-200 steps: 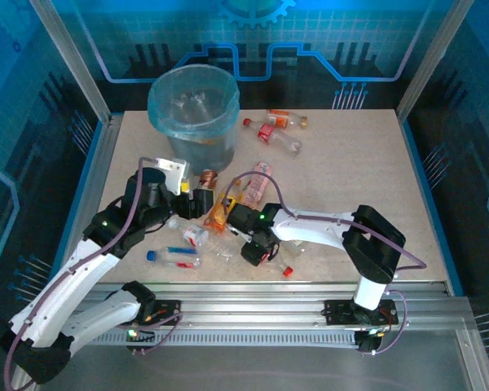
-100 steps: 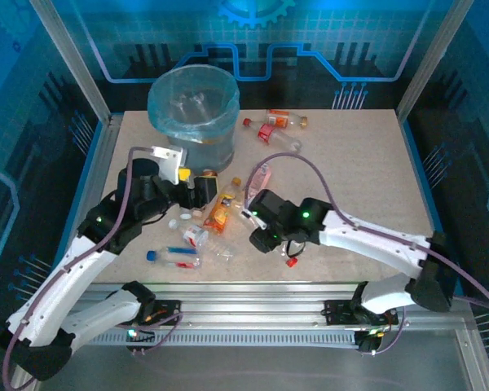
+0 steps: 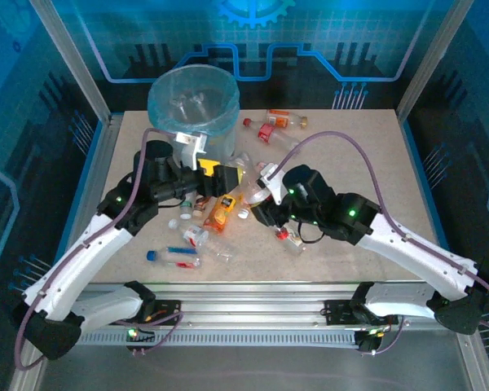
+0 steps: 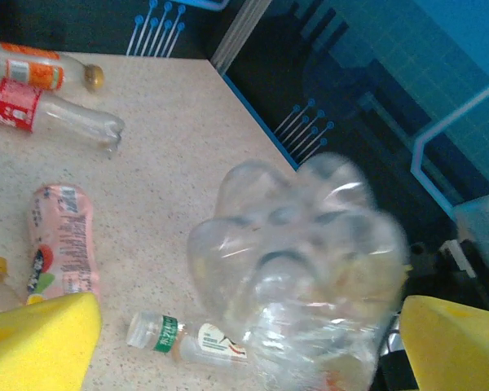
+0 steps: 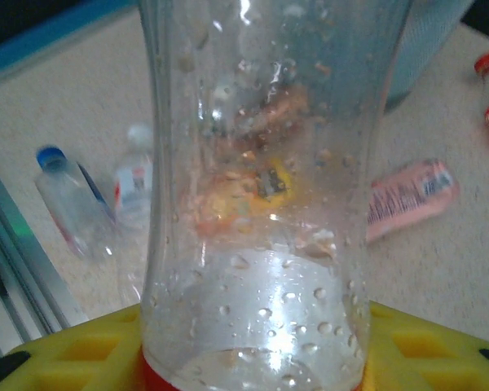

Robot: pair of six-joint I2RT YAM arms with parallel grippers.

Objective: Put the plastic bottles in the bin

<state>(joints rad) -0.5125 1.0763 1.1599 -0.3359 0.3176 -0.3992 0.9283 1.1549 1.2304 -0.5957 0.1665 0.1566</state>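
The bin (image 3: 161,114), grey with a light-blue bag, stands at the back left. Just in front of it my left gripper (image 3: 218,174) is open and empty before a clear plastic bottle (image 4: 297,261), whose lobed base faces the wrist camera between the yellow pads (image 4: 41,342). At the table's middle my right gripper (image 3: 263,208) is shut on that same clear bottle (image 5: 269,204) with a red label at its lower end; it is wet inside. The same bottle (image 3: 253,193) points toward the left gripper. The held bottle is off the table.
Loose bottles lie about: an orange one (image 3: 221,210), a blue-capped one (image 3: 173,257), a red-capped one (image 3: 289,238), a cluster (image 3: 275,129) right of the bin, a pink-labelled one (image 4: 63,240) and a green-labelled one (image 4: 187,338). Glass walls enclose the table.
My right arm has raised its bottle from the front pile and swung toward the middle. My left gripper has moved right and back, nearer the bin.
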